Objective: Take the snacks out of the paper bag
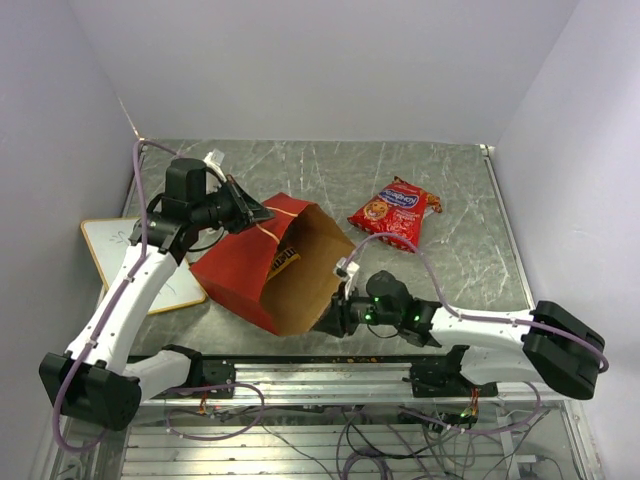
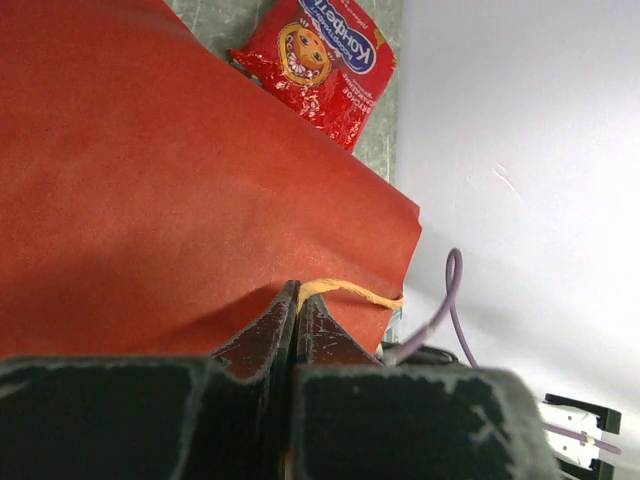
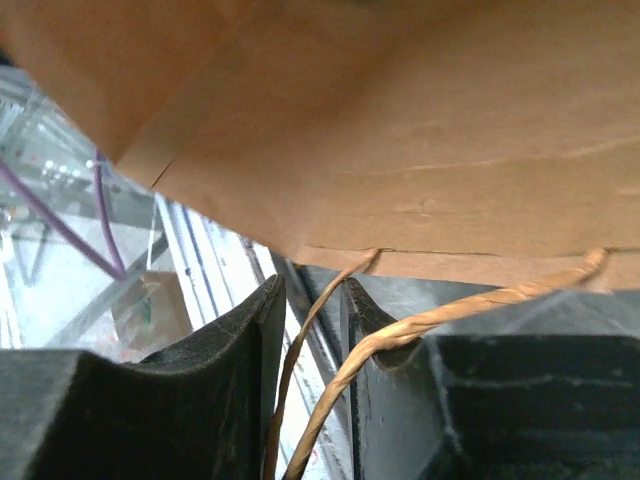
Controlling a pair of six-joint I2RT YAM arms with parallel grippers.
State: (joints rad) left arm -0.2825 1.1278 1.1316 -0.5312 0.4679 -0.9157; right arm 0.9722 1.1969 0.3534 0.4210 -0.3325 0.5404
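Observation:
The paper bag (image 1: 250, 275) lies on its side, red outside and brown inside, with its mouth open toward the right. A brown-and-yellow candy packet (image 1: 283, 260) shows inside it. The red chip bag (image 1: 395, 212) lies on the table to the right of the bag, also in the left wrist view (image 2: 315, 60). My left gripper (image 1: 256, 212) is shut on the bag's upper twine handle (image 2: 350, 292), against the red panel (image 2: 150, 180). My right gripper (image 1: 335, 318) is at the mouth's lower edge; its jaws stand narrowly apart with a strand of the lower handle (image 3: 300, 350) between them, under the brown paper (image 3: 420, 150).
A wood-framed whiteboard (image 1: 125, 250) lies at the left, partly under the left arm. A small white object (image 1: 213, 160) sits behind the left wrist. Walls close in the table at the back and both sides. A metal rail (image 1: 330, 375) runs along the near edge.

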